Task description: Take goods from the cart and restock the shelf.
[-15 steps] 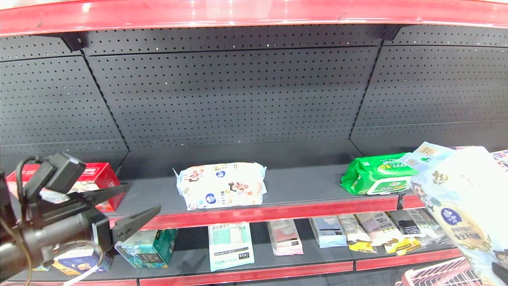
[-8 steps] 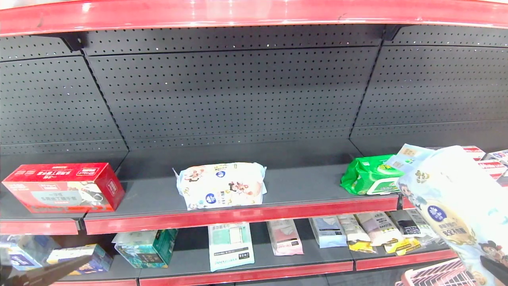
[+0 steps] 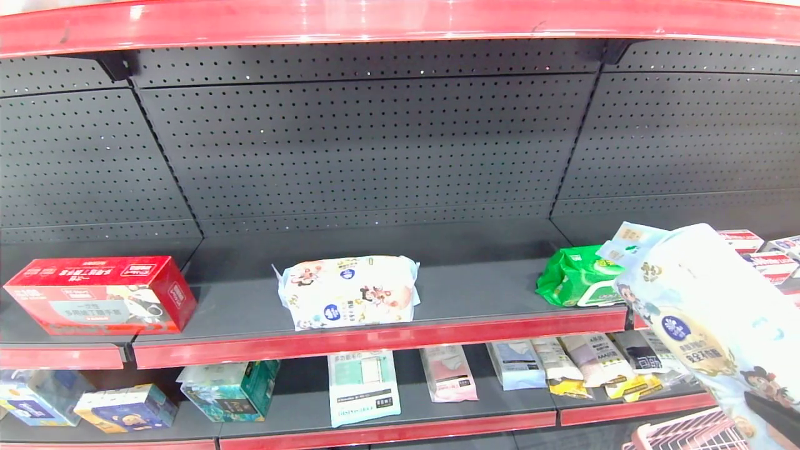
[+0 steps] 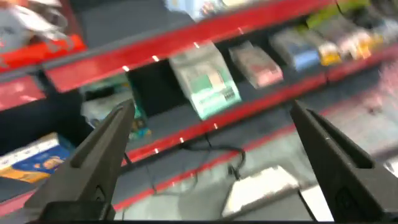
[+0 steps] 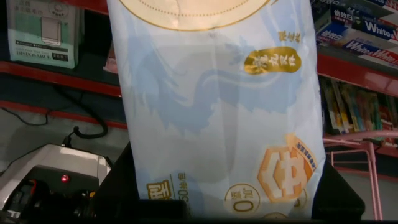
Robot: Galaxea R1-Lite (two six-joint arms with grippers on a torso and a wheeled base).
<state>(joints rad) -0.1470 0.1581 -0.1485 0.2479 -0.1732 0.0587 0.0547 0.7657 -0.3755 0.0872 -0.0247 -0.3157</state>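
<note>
My right gripper [image 5: 227, 202] is shut on a large light-blue printed pack [image 3: 706, 325], held tilted at the right in front of the middle shelf's [image 3: 375, 337] red edge. In the right wrist view the pack [image 5: 217, 106] stands between the dark fingers [image 5: 118, 186], hiding most of the jaws. The pack's top corner overlaps a green wipes pack [image 3: 578, 275] lying on the shelf. My left gripper [image 4: 211, 109] is open and holds nothing, low down and facing the lower shelves [image 4: 205, 118].
On the middle shelf lie a white cartoon-printed pack [image 3: 348, 290] at centre and a red box [image 3: 100, 294] at left, with bare room between. Several small packs [image 3: 447, 372] line the lower shelf. The pink cart's rim [image 3: 687, 431] shows at bottom right.
My left arm dropped down out of the head view. My right gripper carried the blue pack a little to the left, so it now covers more of the green wipes pack.
</note>
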